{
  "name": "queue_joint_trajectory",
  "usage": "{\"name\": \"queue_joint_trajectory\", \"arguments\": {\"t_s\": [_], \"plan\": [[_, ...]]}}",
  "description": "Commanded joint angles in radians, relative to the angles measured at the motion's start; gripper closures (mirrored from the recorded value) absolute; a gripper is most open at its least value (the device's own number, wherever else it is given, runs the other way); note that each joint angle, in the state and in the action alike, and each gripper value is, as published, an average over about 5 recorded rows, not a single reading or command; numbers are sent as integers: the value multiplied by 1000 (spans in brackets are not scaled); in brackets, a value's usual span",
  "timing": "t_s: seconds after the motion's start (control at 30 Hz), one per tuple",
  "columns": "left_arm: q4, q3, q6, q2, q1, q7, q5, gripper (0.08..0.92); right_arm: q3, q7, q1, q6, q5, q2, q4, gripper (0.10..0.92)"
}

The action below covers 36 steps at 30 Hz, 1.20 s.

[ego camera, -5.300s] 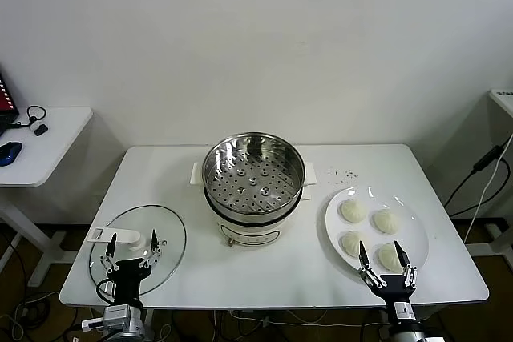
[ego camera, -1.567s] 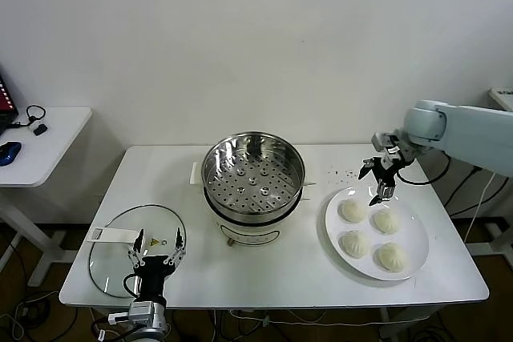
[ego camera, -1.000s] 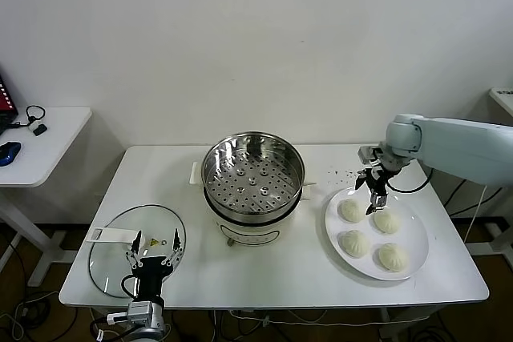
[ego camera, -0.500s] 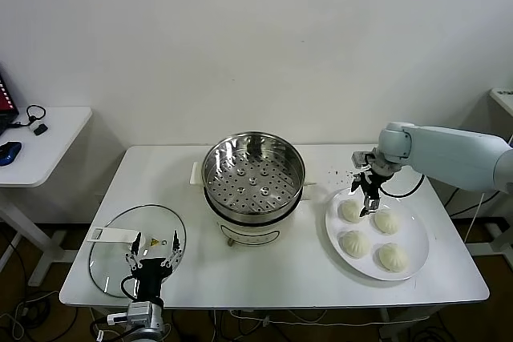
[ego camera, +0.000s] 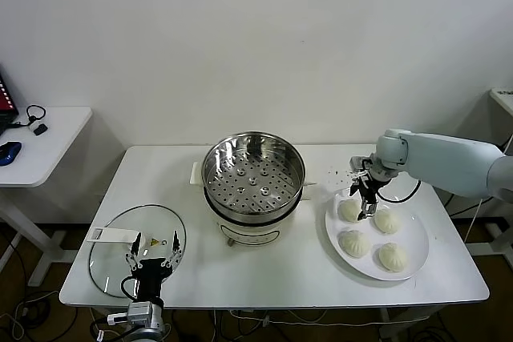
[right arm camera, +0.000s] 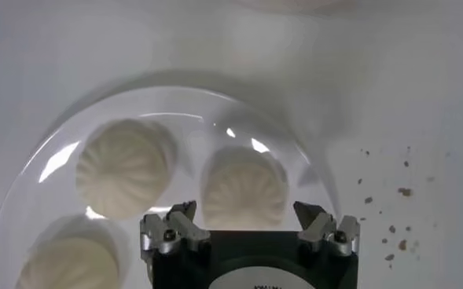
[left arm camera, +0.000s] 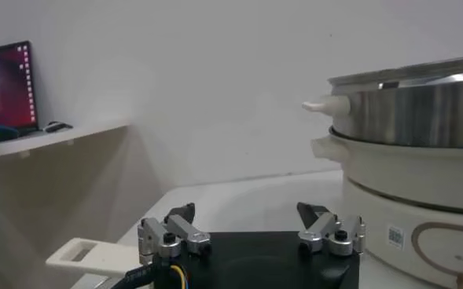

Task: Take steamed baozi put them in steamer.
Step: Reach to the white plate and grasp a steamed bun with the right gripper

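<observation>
- The right gripper point(ego camera: 367, 199) hangs over the white plate point(ego camera: 410, 235) near the desk's right edge, jaws spread wide and holding nothing
- Its wrist camera looks straight down on one steamed baozi point(right arm camera: 243, 187), which sits centred between the two open fingertips point(right arm camera: 182, 212); this is the bun on the plate's far side nearest the steamer point(ego camera: 253, 183)
- All four buns lie on the plate: the targeted one, its neighbour point(ego camera: 386, 219) toward the right edge, and two more point(ego camera: 355, 242) point(ego camera: 391, 256) toward the front edge
- The steamer stands at the middle of the desk toward the back edge, its perforated tray point(ego camera: 252, 178) bare, so none of the task is done yet
- My reading: the step in hand is the reach for the first bun, with the grasp not yet made
- The next move calls for a short descent until the fingers bracket the bun's sides, then a gentle close; the dough looks soft, so too firm a squeeze would likely dent it
- After that comes a lift clear of the plate's rim and a carry across toward the steamer, high enough to pass its steel wall
- The left gripper point(ego camera: 151, 259) is parked at the front left corner, just over the glass lid point(ego camera: 112, 250), fingers open and empty
</observation>
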Motion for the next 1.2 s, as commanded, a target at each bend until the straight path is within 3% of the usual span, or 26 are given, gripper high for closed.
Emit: {"name": "queue_joint_trajectory", "arguments": {"t_s": [0.03, 0.7, 1.2], "plan": [[0, 0, 0, -49, 0, 0, 1, 177, 6, 2, -7, -2, 0, 0, -4, 203], [11, -2, -4, -49, -4, 0, 3, 177, 10, 19, -20, -3, -18, 3, -12, 251], [10, -5, -4, -49, -7, -1, 4, 177, 11, 27, -13, -1, -20, -5, 3, 356]]}}
